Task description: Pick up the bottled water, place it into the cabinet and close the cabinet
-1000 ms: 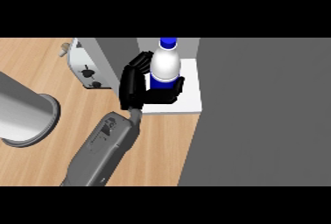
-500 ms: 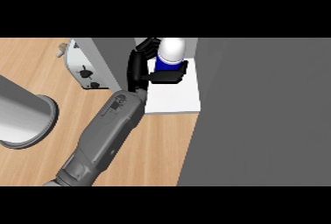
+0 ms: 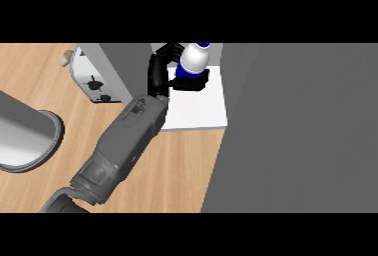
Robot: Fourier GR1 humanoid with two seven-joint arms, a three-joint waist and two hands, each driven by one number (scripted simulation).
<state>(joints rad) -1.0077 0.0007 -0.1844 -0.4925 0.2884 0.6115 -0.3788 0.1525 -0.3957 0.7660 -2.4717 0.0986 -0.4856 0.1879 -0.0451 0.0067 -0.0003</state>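
The bottled water (image 3: 196, 56), white with a blue label, is tilted over the far part of the white cabinet shelf (image 3: 198, 112), near the top of the head view. My left hand (image 3: 158, 70) is shut on it, fingers curled round its left side and the thumb under the blue label. The left forearm (image 3: 122, 145) stretches up from the lower left. A broad grey cabinet door (image 3: 295, 130) stands open to the right of the shelf. The right hand does not show.
A white appliance with dark knobs (image 3: 91, 75) stands left of the cabinet's grey side wall (image 3: 125, 62). A big grey cylinder (image 3: 22, 135) fills the left edge. The wooden counter (image 3: 177, 165) lies below the shelf.
My left hand has carried the bottle farther back over the shelf, toward the top of the view. The forearm has stretched out after it.
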